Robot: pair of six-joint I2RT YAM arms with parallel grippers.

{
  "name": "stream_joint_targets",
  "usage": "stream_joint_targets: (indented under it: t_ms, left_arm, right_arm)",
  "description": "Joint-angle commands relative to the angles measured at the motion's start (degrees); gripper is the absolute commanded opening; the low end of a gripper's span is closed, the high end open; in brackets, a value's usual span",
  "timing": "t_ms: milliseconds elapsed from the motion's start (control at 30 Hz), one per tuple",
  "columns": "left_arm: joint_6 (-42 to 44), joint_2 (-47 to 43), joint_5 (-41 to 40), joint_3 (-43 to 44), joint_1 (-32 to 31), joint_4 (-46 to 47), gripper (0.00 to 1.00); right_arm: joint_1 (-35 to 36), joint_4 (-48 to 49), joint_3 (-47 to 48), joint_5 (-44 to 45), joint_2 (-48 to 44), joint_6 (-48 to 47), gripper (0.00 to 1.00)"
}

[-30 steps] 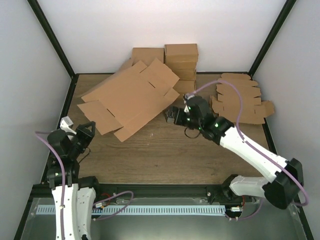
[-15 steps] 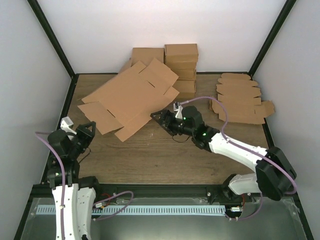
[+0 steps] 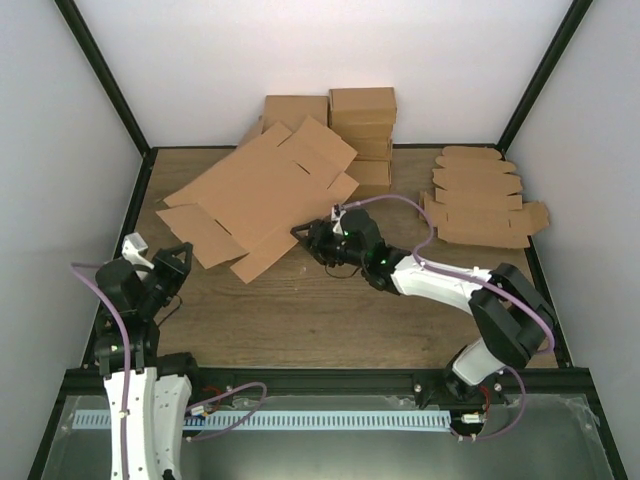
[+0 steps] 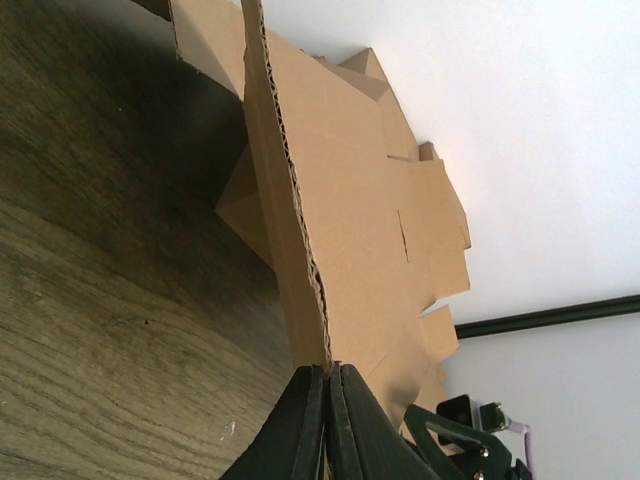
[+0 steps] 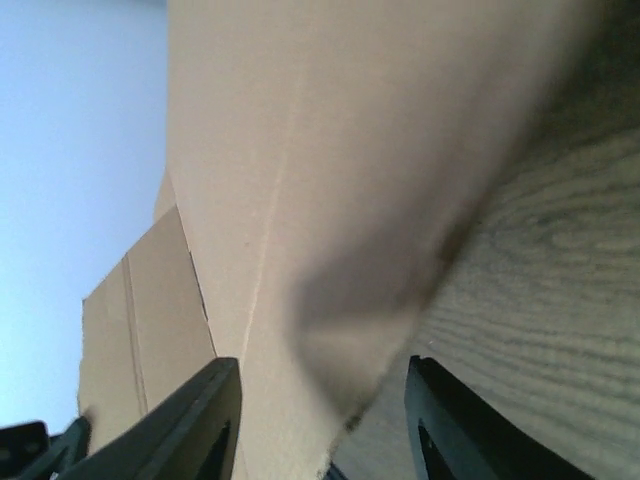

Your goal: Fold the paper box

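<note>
The left gripper (image 4: 326, 376) pinches the flat cardboard blank's (image 3: 262, 195) corrugated edge near the tabletop's (image 3: 300, 320) left edge. The right gripper (image 3: 302, 239), fingers spread, meets its smooth opposite flap.

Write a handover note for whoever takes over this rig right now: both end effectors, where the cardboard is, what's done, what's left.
Left end effector: shut, apparently pinching the near-left edge of the large flat box blank.
Right end effector: open, fingers either side of the blank's near-right edge, not yet closed.
The blank is held unfolded above the table, its far end propped against the stack of folded boxes. A pile of flat blanks sits far right.
Done: blank in position, left side held.
Left: close the right end effector, then do all the folding; no panels are up yet.
</note>
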Motion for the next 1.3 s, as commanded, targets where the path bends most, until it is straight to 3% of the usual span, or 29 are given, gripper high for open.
stream_joint_targets:
  t_ms: [0, 100, 167, 333, 400, 467, 667, 967, 1267]
  left_arm:
    - [0.3, -0.5, 0.8, -0.2, -0.3, 1.8, 0.04]
    - [0.8, -0.6, 0.1, -0.1, -0.4, 1.6, 0.08]
    - [1.4, -0.8, -0.6, 0.1, -0.4, 1.2, 0.17]
    - [6.1, -0.4, -6.4, 4.5, -0.4, -2.2, 0.77]
    - [9.5, 0.3, -10.9, 8.7, -0.5, -4.8, 0.89]
    - [12.1, 1.1, -14.2, 12.7, -0.8, -6.1, 0.95]
    - [19.4, 3.8, -17.7, 18.9, -1.1, -6.5, 1.00]
    - [24.2, 9.8, -14.3, 19.2, -1.1, -5.7, 1.00]
    - [24.9, 11.3, -13.1, 16.3, -1.1, -3.2, 1.00]
  right_arm:
    - [0.5, 2.3, 4.2, 1.2, 0.8, 0.1, 0.36]
    - [0.5, 0.9, 5.6, 1.2, 0.5, -1.7, 0.12]
    - [0.5, -0.3, 6.3, 1.7, 0.0, -3.1, 0.02]
    - [0.5, -4.1, 7.9, 3.6, -2.6, -8.8, 0.01]
    - [0.5, -6.4, 8.7, 4.4, -3.8, -11.5, 0.01]
    - [0.5, -8.5, 9.4, 5.1, -5.2, -14.0, 0.01]
    - [0.5, -16.4, 12.1, 4.9, -9.0, -21.4, 0.01]
    - [0.3, -33.1, 10.9, -0.6, -17.5, -31.0, 0.01]
    - [-3.3, -50.2, 5.0, 3.9, -28.7, -30.7, 0.01]
